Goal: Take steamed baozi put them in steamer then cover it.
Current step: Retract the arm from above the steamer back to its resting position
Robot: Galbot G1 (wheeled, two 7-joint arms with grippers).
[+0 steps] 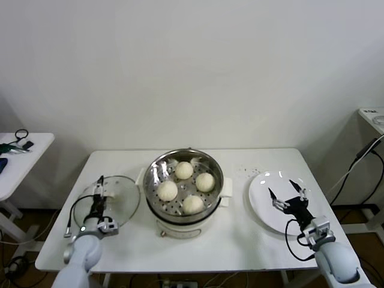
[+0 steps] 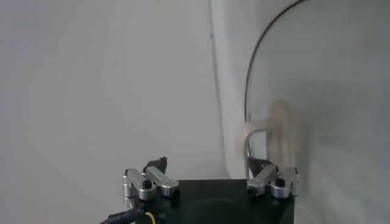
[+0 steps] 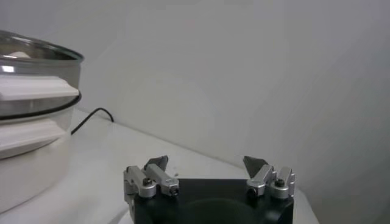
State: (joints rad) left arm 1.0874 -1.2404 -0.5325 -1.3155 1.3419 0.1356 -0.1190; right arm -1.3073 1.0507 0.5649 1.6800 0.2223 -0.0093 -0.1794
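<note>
Four creamy-white baozi (image 1: 184,170) lie on the perforated tray inside the shiny steamer (image 1: 157,174) in the middle of the table. The steamer stands uncovered and also shows in the right wrist view (image 3: 30,122). The clear glass cover (image 1: 123,204) lies flat on the table left of the steamer. My left gripper (image 1: 99,187) is open over the cover's left part. In the left wrist view the left gripper (image 2: 206,163) has one finger close to the cover's cream handle (image 2: 275,131). My right gripper (image 1: 287,193) is open and empty above the white plate (image 1: 264,186); the right wrist view (image 3: 205,162) shows it open too.
The white table (image 1: 240,240) has its front edge near both arms. A side table with cables (image 1: 18,147) stands at the far left. Another table (image 1: 372,114) and hanging cables stand at the far right.
</note>
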